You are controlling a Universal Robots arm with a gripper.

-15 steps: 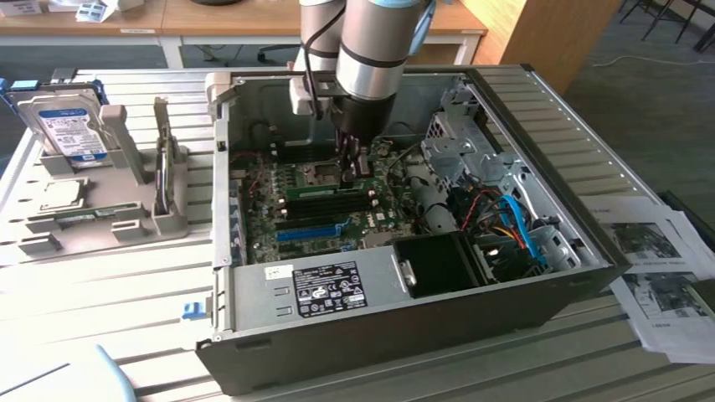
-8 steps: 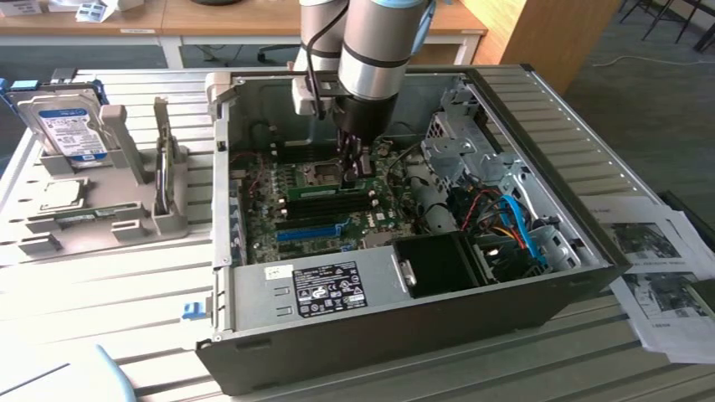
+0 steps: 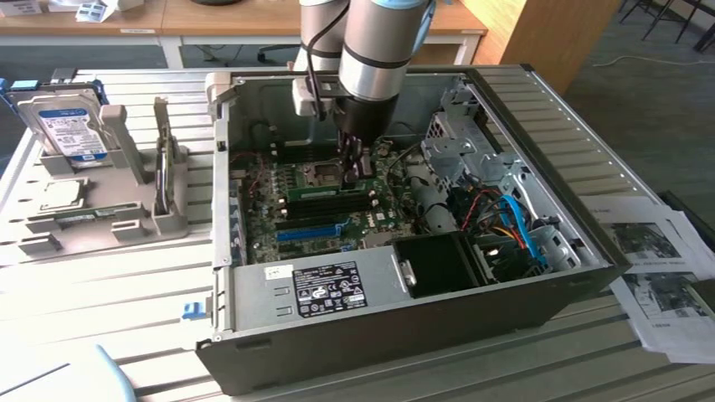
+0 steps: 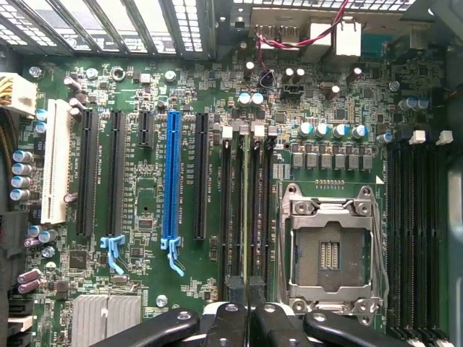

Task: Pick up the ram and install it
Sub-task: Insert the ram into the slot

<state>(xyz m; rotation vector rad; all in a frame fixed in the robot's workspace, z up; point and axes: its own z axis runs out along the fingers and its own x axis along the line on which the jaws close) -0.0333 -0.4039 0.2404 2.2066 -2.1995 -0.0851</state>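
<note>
Pickup looks done: the claw [image 4: 247, 302] is pinched together on the ram [image 4: 246, 210], which stands edge-on along a black slot [image 4: 233, 210] just beside the CPU socket [image 4: 329, 253]. Can't tell if it's clicked home, so I'd guess seating is what's left.

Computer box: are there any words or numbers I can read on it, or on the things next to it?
No text is clear enough to quote.
case sticker: white print and signs, too small to read.
drive label: blurred.
papers: print too small.
board: white print beside the slots, too small.
ram: seen edge-on, nothing readable.
</note>
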